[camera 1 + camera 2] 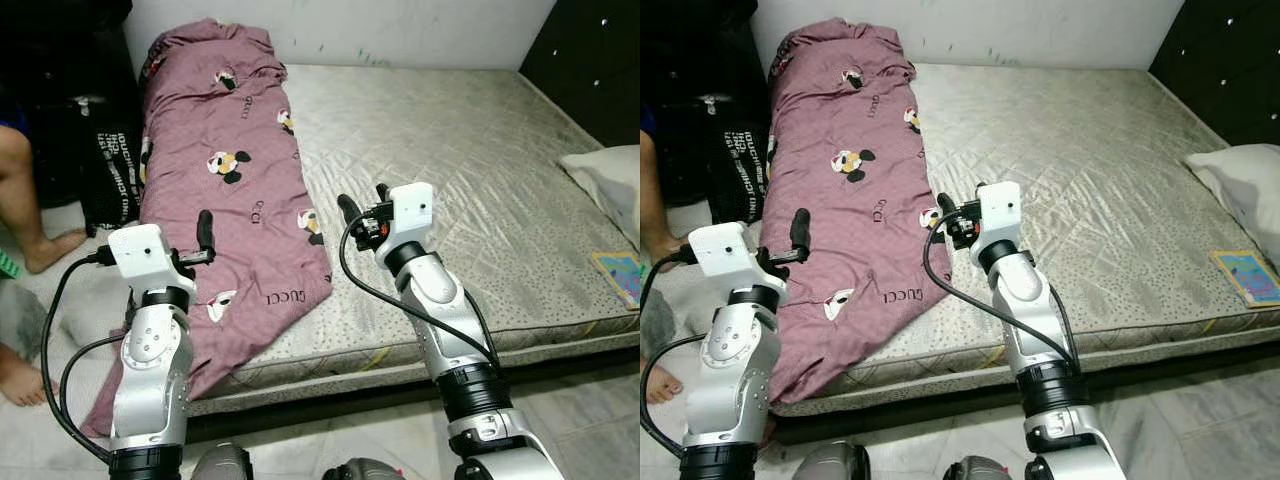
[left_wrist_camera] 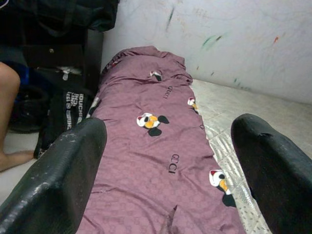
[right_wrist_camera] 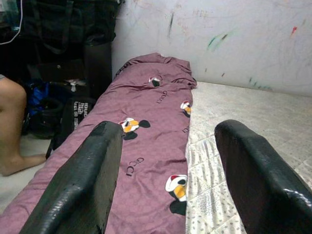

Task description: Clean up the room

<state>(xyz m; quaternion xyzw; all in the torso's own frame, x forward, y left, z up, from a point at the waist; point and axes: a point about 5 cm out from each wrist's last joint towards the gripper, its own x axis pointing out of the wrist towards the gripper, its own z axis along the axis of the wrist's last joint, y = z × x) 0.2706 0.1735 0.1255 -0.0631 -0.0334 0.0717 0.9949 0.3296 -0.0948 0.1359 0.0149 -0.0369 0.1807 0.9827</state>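
Purple blanket (image 1: 225, 170) lay along left side of mattress (image 1: 470, 180), long axis running from wall end toward robot, near end draped over mattress front edge down to floor. Left gripper (image 1: 203, 240) hovered over blanket's near part, fingers spread, holding nothing. Right gripper (image 1: 362, 208) hovered just beside blanket's right edge, fingers spread, empty. Pillow (image 1: 610, 180) and book (image 1: 620, 275) at mattress right edge. Person's leg (image 1: 25, 200) on floor at left, beside black bag (image 1: 105, 170).
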